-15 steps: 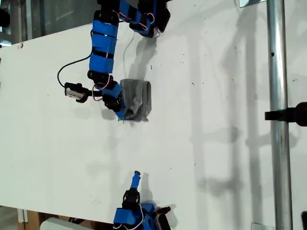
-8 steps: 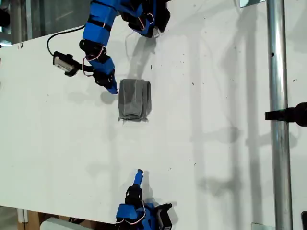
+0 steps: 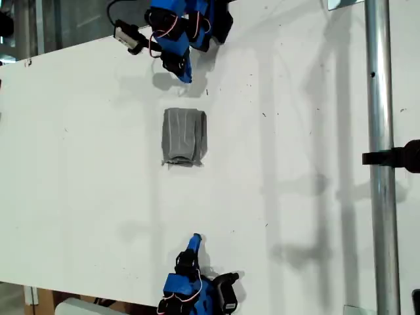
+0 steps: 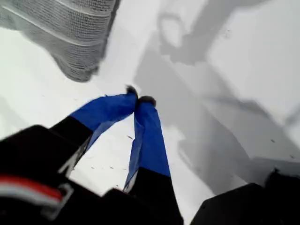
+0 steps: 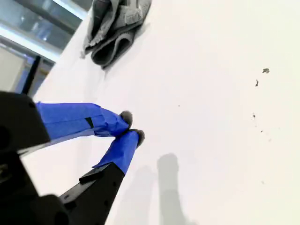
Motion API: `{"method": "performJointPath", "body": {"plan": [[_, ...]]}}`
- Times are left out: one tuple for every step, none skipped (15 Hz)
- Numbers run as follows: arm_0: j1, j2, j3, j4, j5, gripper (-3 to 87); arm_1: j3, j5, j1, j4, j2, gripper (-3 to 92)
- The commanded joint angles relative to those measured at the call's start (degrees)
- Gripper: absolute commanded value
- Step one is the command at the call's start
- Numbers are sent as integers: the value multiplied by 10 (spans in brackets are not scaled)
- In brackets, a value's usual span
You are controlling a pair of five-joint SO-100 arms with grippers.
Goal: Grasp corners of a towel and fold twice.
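The towel lies folded small on the white table. My first gripper sits closed and empty at its 12 o'clock in the exterior view. My second gripper, also closed and empty, is well apart at its 6 o'clock.

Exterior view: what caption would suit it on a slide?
Folded grey towel lying on a white table, with two blue robot arms drawn back to opposite edges.

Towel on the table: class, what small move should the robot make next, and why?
Probably just park both arms. The towel lies as a compact folded bundle, apart from my first gripper and my second gripper, both shut and holding nothing, so no fold seems left.
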Motion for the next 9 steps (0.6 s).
{"method": "performJointPath", "body": {"plan": [[17, 5, 8, 52, -55, -10, 7, 100, -25, 25, 56, 21], [47, 5, 8, 52, -52, -10, 7, 100, -33, 26, 57, 50], [80, 5, 8, 52, -47, -4, 7, 131, -68, 20, 57, 103], [105, 5, 8, 52, 7, -4, 4, 119, -79, 24, 58, 103], [117, 5, 8, 52, 128, -4, 4, 74, -80, 33, 58, 103], [119, 5, 8, 48, 233, -6, 4, 42, -80, 36, 58, 103], [117, 5, 8, 49, 222, -7, 4, 45, -82, 36, 58, 103], [116, 5, 8, 49, 222, -7, 4, 45, -83, 36, 58, 103], [116, 5, 8, 49, 222, -7, 4, 45, -83, 36, 58, 103]]}}
